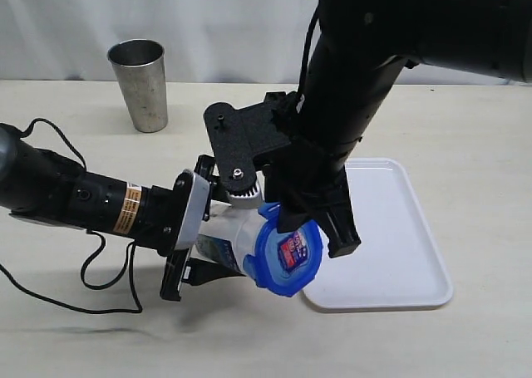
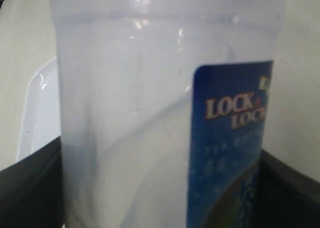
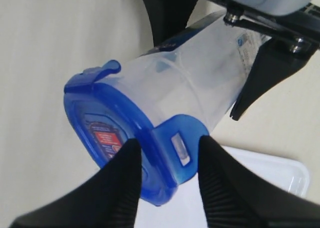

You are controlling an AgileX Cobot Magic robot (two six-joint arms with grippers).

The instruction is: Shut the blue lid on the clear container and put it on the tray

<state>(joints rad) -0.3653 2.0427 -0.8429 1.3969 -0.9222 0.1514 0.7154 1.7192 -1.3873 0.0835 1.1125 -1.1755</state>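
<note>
1. The left gripper [image 1: 212, 228] has its jaws closed on the sides of the clear container [image 1: 241, 233]. The container lies tipped on its side, off the tray [image 1: 416, 253]. Its top end points at the tray's near corner.
2. The blue lid [image 1: 288, 257] sits on the container's mouth. So the step in hand looks like locking the lid by pushing its flaps down.
3. The right gripper [image 1: 314, 228] is at the lid from above. Its two fingers [image 3: 120, 188] stand partly apart, one on each side of a blue flap [image 3: 180, 133]. I cannot tell if they squeeze the flap or just sit beside it, because the view is so close.
4. Another flap [image 3: 95, 75] sticks out from the lid, so it looks not snapped down yet.
5. Next, I think each loose flap needs a firm push flat against the container's wall. The left gripper has to hold tight so the container does not slip. After that the container can go onto the tray.
6. The blue label [image 2: 230, 138] says "LOCK" twice in white letters edged with red, one word above the other, and the lower word is cut off. The small lines under it are too blurry to read. The lid's red and blue sticker [image 3: 102, 138] has writing too small to read.
</note>
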